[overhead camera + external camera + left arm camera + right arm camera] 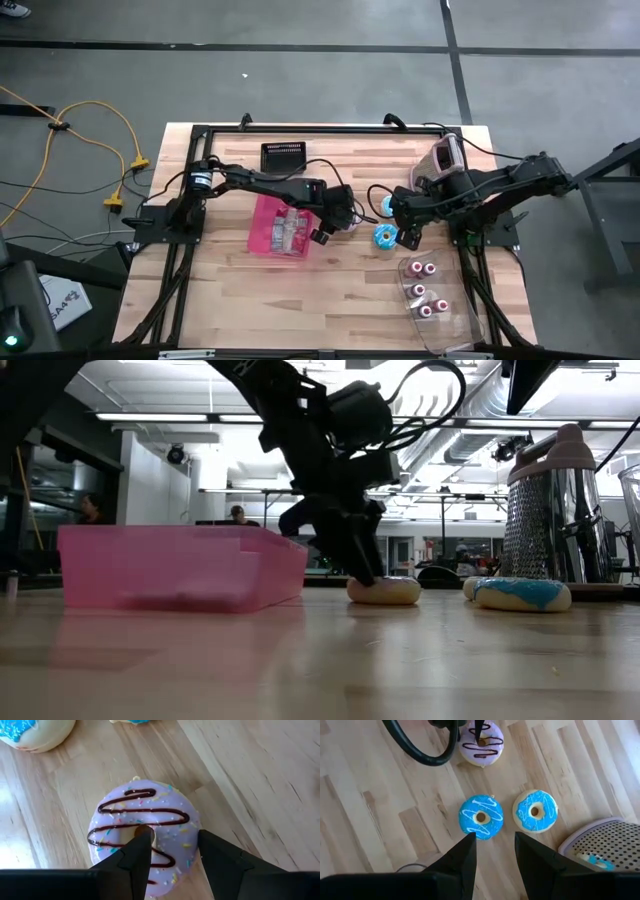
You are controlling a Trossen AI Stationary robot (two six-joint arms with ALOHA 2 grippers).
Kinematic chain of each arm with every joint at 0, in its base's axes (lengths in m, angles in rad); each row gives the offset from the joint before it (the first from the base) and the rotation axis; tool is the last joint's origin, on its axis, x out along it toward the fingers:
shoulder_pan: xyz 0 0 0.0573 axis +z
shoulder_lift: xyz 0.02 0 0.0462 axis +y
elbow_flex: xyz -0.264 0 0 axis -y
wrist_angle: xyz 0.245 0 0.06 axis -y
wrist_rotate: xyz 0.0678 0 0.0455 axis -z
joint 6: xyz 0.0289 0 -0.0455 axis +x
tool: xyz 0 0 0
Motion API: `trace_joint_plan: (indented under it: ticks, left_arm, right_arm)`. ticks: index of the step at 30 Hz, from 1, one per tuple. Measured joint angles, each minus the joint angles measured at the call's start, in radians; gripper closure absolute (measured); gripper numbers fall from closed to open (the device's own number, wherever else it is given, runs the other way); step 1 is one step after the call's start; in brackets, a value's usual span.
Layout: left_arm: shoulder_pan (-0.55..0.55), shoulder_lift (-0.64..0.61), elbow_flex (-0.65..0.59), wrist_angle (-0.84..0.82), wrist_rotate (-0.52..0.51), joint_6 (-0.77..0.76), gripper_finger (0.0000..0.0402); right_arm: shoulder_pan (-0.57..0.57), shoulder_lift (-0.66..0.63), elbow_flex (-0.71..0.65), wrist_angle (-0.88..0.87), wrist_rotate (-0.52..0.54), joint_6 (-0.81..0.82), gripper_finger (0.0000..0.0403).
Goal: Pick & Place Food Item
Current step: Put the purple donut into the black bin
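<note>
Closure is needed next: left claw (172,852) is spread astride one side of the lilac chocolate-drizzled doughnut (145,832), one finger in its hole; right claw (492,847) hovers spread, empty.

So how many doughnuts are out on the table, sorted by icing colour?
Purple icing with chocolate drizzle: 1
Blue icing: 2, one beside the other
Total: 3
</note>
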Motion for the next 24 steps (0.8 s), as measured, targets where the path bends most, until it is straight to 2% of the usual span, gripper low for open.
trace_joint_plan:
  ticks: [16,24]
  left_arm:
    - [0.000,0.021,0.002,0.004,0.005,0.003,0.0249]
    - [0.000,0.019,0.002,0.025,0.003,0.004,0.0293]
  right_arm:
    - [0.000,0.000,0.000,0.002,0.000,-0.014,0.0283]
    - [0.000,0.000,0.000,0.002,-0.001,-0.021,0.0283]
